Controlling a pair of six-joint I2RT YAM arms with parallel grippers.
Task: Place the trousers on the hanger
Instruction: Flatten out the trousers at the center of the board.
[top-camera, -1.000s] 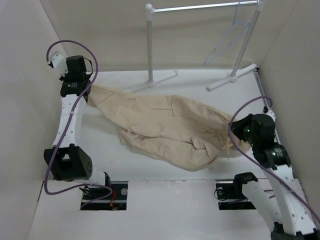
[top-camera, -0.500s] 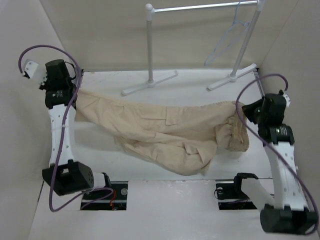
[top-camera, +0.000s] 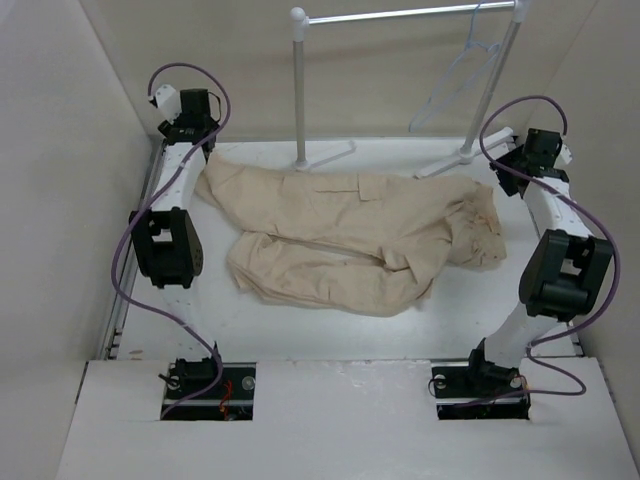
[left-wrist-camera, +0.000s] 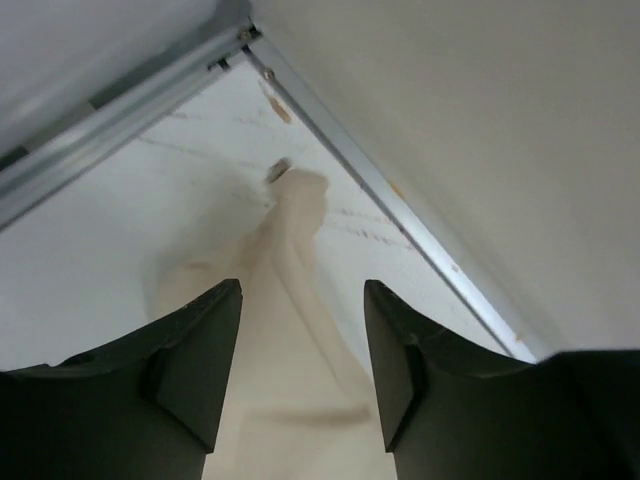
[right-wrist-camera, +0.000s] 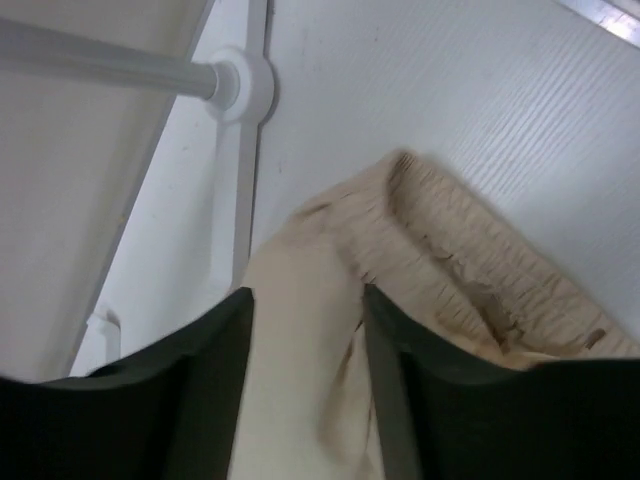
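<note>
worktop (top-camera: 300, 330): 1, white, walled left, right and far; it carries everything here.
trousers (top-camera: 350, 235): 1 pair, beige and wrinkled, lying flat across the far half of the worktop, running left to right. The narrow end reaches the far left corner and the gathered band end sits far right. Not on the hanger. Likely laid out long to take out slack before folding over a bar.
rail stand (top-camera: 298, 90): 1, at the far edge, made of posts and a top bar. It is there to hold the hanger up.
arms: 2, left arm (top-camera: 170, 250) and right arm (top-camera: 560, 270), each stretched to a far corner, one at each end of the trousers.
hanger (top-camera: 440, 97): 1, thin and pale, hooked on the bar at far right beside the right post. It is empty, tilted, and hangs above the trousers, apart from them.
left end effector (left-wrist-camera: 302, 290): 1, fingers spread, with the cloth tip lying in the gap below. No pinch shows.
right end effector (right-wrist-camera: 306, 295): 1, fingers spread over the gathered band, pinching nothing.
stage: my guess is early, with the hanger not yet fetched.
</note>
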